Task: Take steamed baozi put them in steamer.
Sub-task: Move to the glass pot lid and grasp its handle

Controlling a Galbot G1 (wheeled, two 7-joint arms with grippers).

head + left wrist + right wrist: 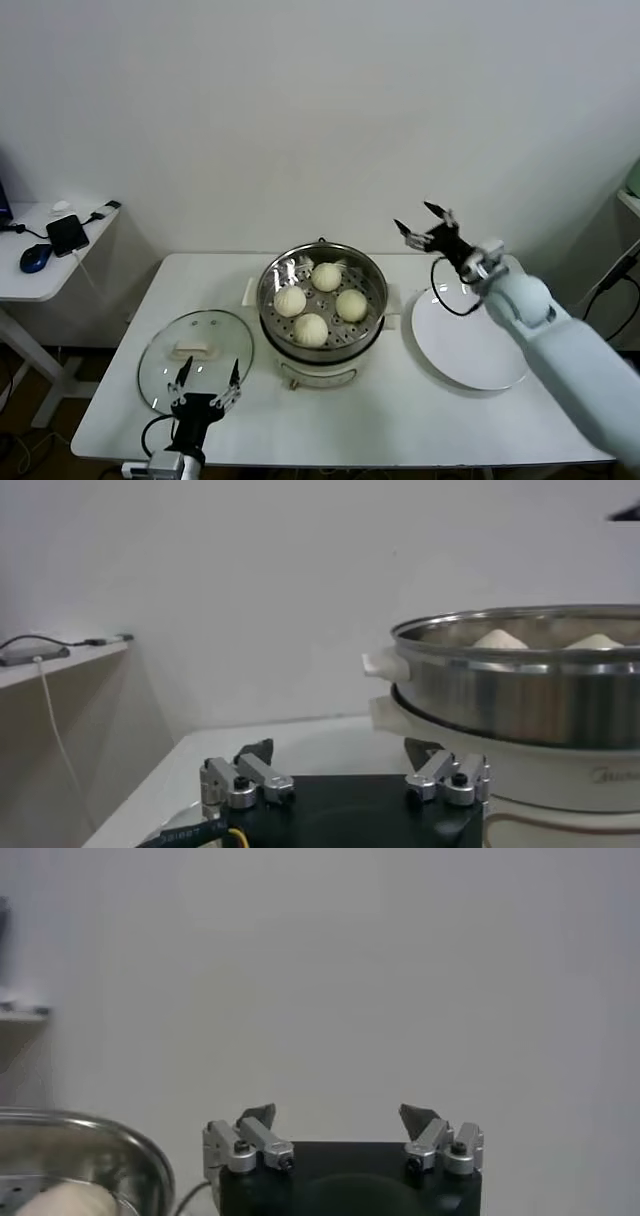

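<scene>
The steamer (372, 316), a shiny steel pot on a cream base, stands mid-table. Several pale round baozi (311, 328) lie on its perforated tray. My right gripper (424, 226) is open and empty, raised above the table between the steamer and the white plate (480, 365). My left gripper (208, 376) is open and empty, low at the front left, over the near edge of the glass lid (160, 356). In the left wrist view the steamer (520, 695) rises beside my left gripper (340, 752), with baozi tops (499, 639) showing. In the right wrist view my gripper (338, 1116) faces the wall; the steamer rim (110, 1133) and one baozi (70, 1200) show.
The white plate to the right of the steamer holds nothing. A side table (50, 275) at the far left carries a mouse, a phone and cables. The white wall stands close behind the table.
</scene>
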